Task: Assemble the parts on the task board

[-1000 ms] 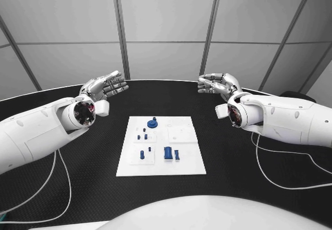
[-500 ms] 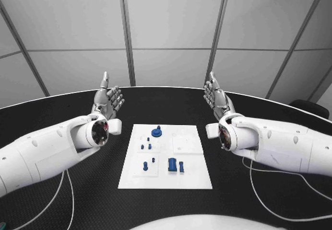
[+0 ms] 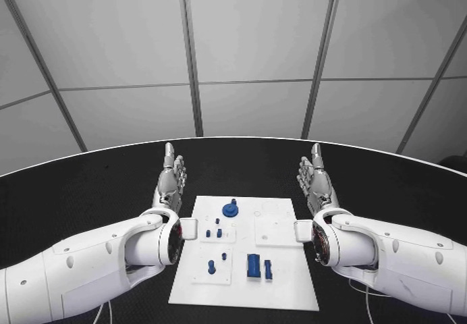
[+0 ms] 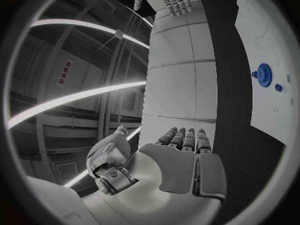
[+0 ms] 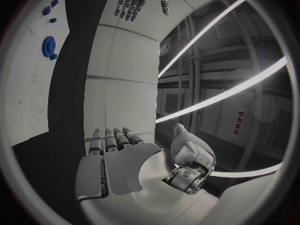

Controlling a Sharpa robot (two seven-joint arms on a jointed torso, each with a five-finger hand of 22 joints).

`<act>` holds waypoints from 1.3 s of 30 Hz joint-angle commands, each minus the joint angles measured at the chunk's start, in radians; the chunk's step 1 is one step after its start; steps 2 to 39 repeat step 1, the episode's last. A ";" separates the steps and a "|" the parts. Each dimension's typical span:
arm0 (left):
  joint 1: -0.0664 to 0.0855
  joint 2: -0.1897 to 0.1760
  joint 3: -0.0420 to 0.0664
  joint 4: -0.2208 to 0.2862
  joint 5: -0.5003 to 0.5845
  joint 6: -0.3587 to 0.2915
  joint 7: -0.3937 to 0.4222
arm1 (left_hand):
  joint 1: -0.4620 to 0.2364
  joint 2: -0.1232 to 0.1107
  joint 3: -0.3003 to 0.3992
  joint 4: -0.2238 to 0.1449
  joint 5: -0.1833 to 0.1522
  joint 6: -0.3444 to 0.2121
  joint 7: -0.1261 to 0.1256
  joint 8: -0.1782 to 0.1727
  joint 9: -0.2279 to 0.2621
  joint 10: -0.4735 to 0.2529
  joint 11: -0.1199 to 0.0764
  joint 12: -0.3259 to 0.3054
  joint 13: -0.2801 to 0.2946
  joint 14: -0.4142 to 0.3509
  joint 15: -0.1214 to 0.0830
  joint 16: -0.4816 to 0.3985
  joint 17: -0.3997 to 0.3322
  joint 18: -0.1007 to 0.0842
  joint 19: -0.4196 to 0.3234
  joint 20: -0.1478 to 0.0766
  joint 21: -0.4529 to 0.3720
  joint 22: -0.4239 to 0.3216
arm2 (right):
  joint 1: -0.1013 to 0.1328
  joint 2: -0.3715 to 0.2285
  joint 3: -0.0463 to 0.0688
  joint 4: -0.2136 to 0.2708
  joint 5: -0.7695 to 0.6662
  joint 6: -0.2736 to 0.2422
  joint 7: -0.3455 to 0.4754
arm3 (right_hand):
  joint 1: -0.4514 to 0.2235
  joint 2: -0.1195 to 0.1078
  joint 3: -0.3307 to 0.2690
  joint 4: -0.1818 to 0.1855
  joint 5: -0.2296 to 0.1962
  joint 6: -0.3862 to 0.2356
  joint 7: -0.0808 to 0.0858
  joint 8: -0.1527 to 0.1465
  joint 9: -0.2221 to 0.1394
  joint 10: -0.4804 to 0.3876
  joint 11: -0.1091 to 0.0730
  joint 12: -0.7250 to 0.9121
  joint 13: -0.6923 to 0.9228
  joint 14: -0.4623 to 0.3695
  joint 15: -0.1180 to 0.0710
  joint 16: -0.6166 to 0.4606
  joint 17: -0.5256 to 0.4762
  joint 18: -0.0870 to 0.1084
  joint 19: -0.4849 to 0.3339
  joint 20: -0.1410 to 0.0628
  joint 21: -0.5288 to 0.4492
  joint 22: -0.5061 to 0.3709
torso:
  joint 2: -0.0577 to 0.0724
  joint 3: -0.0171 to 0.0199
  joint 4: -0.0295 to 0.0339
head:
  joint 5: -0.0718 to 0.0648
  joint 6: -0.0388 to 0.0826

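Left hand [image 3: 171,181]: flat, fingers straight and held side by side, pointing away from the robot. Nothing in it and nothing touched; released. It stands edge-on over the black table [image 3: 88,189], just beside the left edge of the task board [image 3: 284,270]. In the left wrist view the same hand [image 4: 178,162] shows its palm bare, thumb out to the side, fingers extended.

Right hand [image 3: 317,182]: same posture, flat and extended, fingers together, holding nothing, touching nothing; released. It stands just beside the board's right edge. Right wrist view confirms it: palm [image 5: 125,167] bare, thumb apart from the fingers.

The two hands face each other across the far half of the board; each wrist view shows the other hand across from it.

Task board: white plate lying flat on the table between the two hands and forearms, touching neither.

Parts on the board:
- blue round gear-like part [image 3: 231,209], standing between the two hands, nearer the left hand.
- small blue pegs [image 3: 213,233], a little group nearer the robot, beside the left wrist.
- two more small blue pegs [image 3: 211,265], nearer still to the robot, on the left-arm side.
- blue block [image 3: 253,265] with a narrower blue piece [image 3: 268,271] just beside it, near the board's middle, between the two forearms.

Writing: red characters on a wall sign [image 4: 65,73] in the room, too small to read. No readable marks on board or hands.
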 commanded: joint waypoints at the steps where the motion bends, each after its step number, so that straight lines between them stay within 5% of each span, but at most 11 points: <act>1: -0.006 -0.005 0.005 0.019 -0.012 -0.034 0.008 | -0.007 0.000 -0.004 0.000 -0.006 -0.004 0.000 -0.003 -0.002 -0.005 0.000 -0.007 -0.001 -0.005 0.000 -0.007 -0.002 -0.006 -0.004 0.001 -0.004 -0.001 | 0.000 0.000 0.000 0.000 0.000 0.000 0.000 | -0.006 -0.001 -0.004 0.000 -0.006 -0.003 0.000 -0.003 -0.001 -0.004 0.000 -0.004 -0.001 -0.004 0.000 -0.002 -0.001 -0.007 -0.005 0.000 -0.004 -0.001 | 0.015 0.0058 -0.0043 | 0.005 0.010; 39: -0.006 -0.005 0.005 0.019 -0.012 -0.034 0.008 | -0.007 0.000 -0.004 0.000 -0.006 -0.004 0.000 -0.003 -0.002 -0.005 0.000 -0.007 -0.001 -0.005 0.000 -0.007 -0.002 -0.006 -0.004 0.001 -0.004 -0.001 | 0.000 0.000 0.000 0.000 0.000 0.000 0.000 | -0.006 -0.001 -0.004 0.000 -0.006 -0.003 0.000 -0.003 -0.001 -0.004 0.000 -0.004 -0.001 -0.004 0.000 -0.002 -0.001 -0.007 -0.005 0.000 -0.004 -0.001 | 0.015 0.0058 -0.0043 | 0.005 0.010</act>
